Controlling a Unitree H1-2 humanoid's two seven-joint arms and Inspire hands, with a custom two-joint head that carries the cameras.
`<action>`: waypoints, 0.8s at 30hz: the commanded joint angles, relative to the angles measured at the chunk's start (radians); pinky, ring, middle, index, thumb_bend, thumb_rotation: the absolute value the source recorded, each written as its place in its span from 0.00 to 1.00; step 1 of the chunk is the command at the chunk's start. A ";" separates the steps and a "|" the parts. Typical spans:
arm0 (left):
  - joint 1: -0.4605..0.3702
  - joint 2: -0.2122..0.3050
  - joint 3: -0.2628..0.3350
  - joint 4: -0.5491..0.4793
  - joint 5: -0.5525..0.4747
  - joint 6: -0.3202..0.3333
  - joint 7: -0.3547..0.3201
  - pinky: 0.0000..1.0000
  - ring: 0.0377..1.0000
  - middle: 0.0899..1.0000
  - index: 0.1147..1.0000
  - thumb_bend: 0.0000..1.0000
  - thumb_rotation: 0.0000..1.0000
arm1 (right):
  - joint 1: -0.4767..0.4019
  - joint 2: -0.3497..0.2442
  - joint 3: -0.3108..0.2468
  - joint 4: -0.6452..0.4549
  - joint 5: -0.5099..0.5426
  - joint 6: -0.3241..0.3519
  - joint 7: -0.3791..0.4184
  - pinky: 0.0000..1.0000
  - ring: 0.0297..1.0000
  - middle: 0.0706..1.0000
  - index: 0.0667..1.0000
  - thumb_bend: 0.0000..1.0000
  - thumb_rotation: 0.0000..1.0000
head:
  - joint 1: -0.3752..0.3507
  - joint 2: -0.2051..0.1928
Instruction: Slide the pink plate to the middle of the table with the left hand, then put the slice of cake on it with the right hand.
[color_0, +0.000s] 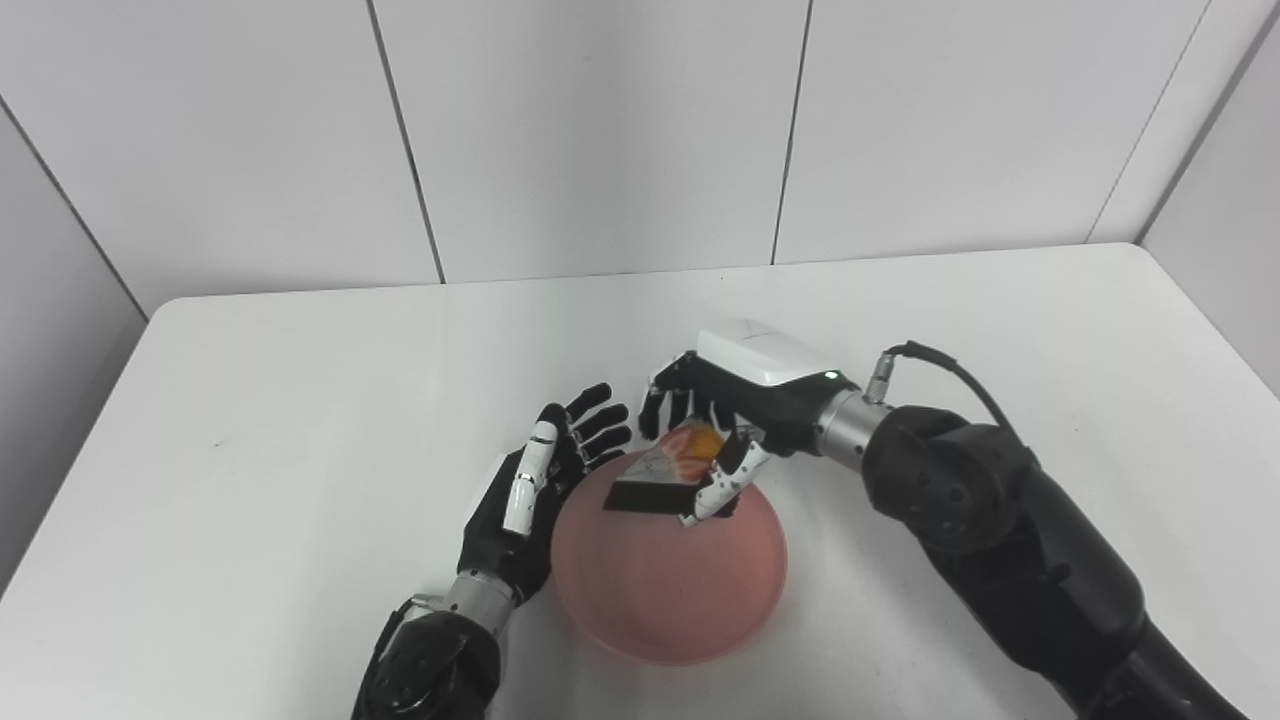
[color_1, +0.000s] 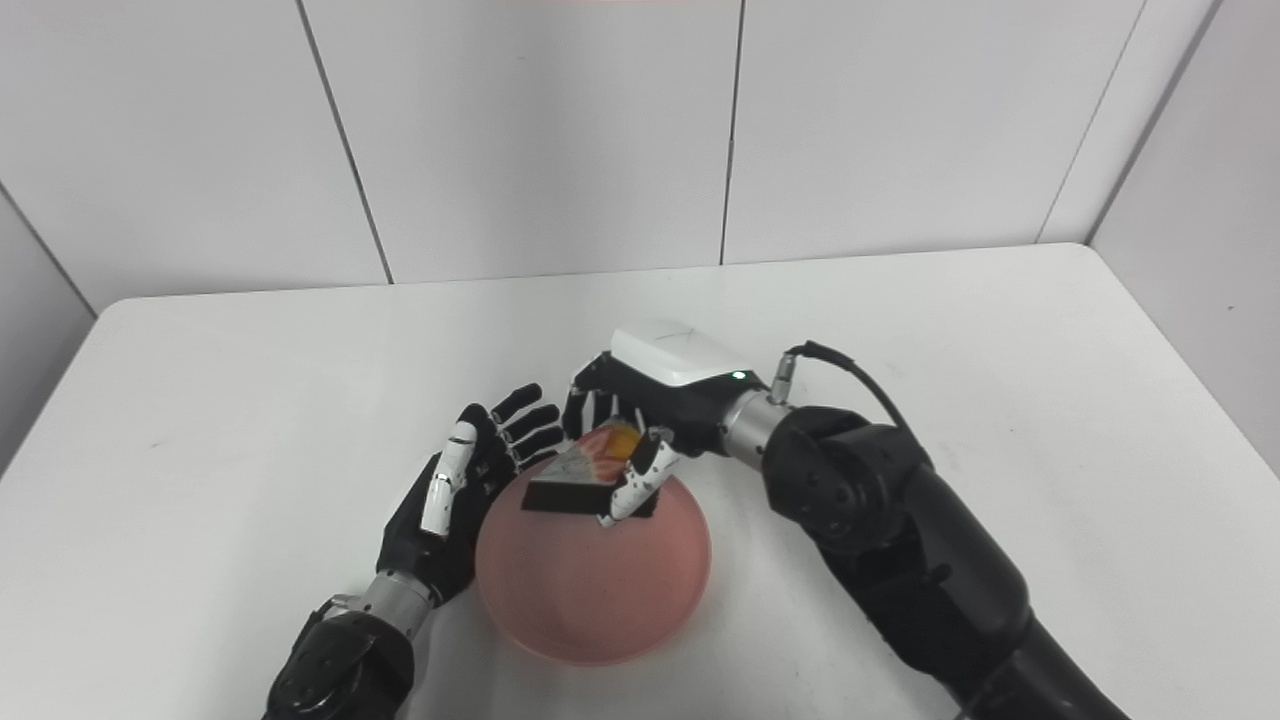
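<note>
A pink plate (color_0: 668, 590) lies on the white table near the front middle. The slice of cake (color_0: 665, 470), dark-sided with red and orange fruit on top, hovers or rests at the plate's far rim. My right hand (color_0: 735, 405) is shut on the cake, thumb at its near side and fingers behind it. My left hand (color_0: 535, 490) lies open against the plate's left edge, fingers stretched toward the far side; I cannot tell if it touches the rim.
The white table (color_0: 300, 400) runs to grey wall panels at the back. Its left and right edges are in view. A cable loops from my right wrist (color_0: 940, 360).
</note>
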 joint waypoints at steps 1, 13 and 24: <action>0.017 -0.012 -0.006 0.017 0.015 0.075 0.023 0.83 0.83 0.82 0.81 0.44 1.00 | -0.041 0.010 -0.003 -0.006 -0.007 -0.041 -0.034 0.37 0.40 0.40 0.49 0.52 0.00 | 0.003 0.157; 0.005 -0.024 -0.007 0.023 0.025 0.066 0.033 0.83 0.83 0.83 0.81 0.44 1.00 | -0.017 0.018 0.022 -0.010 -0.013 -0.027 -0.008 0.35 0.39 0.39 0.49 0.52 0.00 | 0.017 0.176; -0.001 -0.024 -0.005 0.019 0.041 0.066 0.038 0.84 0.84 0.83 0.81 0.45 1.00 | 0.022 -0.001 0.037 -0.018 -0.041 -0.042 0.019 0.25 0.29 0.43 0.45 0.53 0.00 | 0.014 0.191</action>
